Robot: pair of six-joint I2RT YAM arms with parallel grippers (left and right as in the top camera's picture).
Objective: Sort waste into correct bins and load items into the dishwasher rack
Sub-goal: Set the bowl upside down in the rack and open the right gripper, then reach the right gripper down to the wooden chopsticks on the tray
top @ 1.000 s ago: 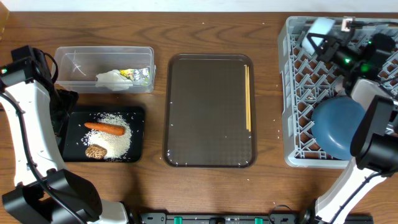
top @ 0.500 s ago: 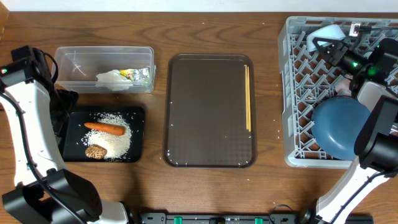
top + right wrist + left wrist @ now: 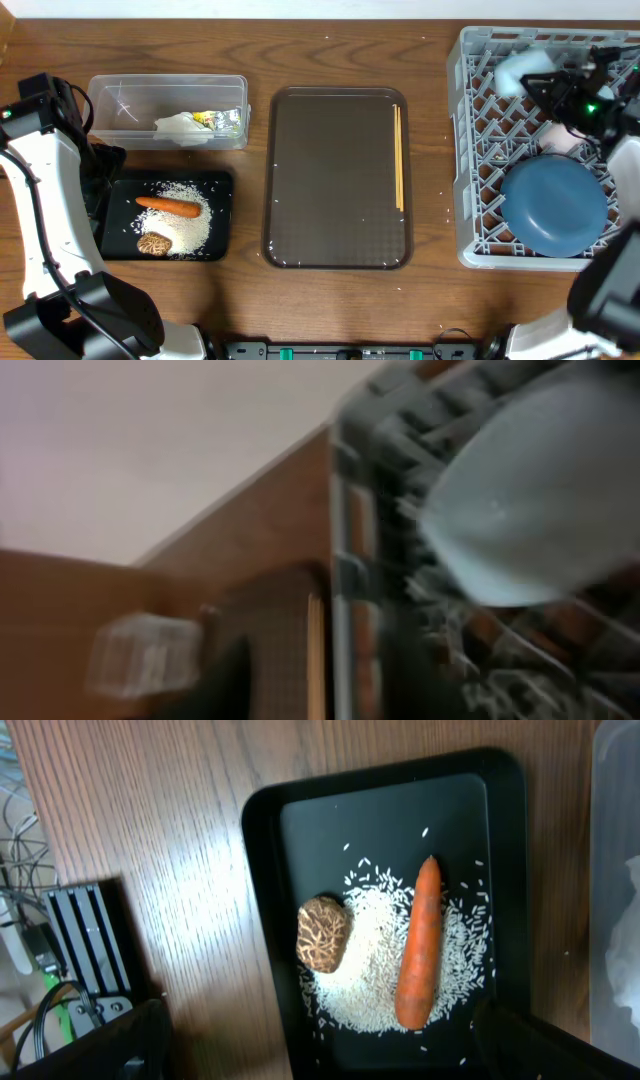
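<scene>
Arms: right gripper (image 3: 560, 92) over rack (image 3: 468, 160); left gripper (image 3: 101, 186) by black tray (image 3: 222, 216)

The surface (image 3: 250, 310) is brown wood with a visible grain. The black tray (image 3: 262, 920) looks smooth, glossy plastic, the tub (image 3: 120, 100) clear plastic, the rack (image 3: 468, 150) matt grey plastic, the plate (image 3: 555, 210) glossy

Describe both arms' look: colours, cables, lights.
The left arm has white link shells, black joints and a black cable alongside. The right arm is mostly black with a white lower link; green lights glow near its wrist.
</scene>
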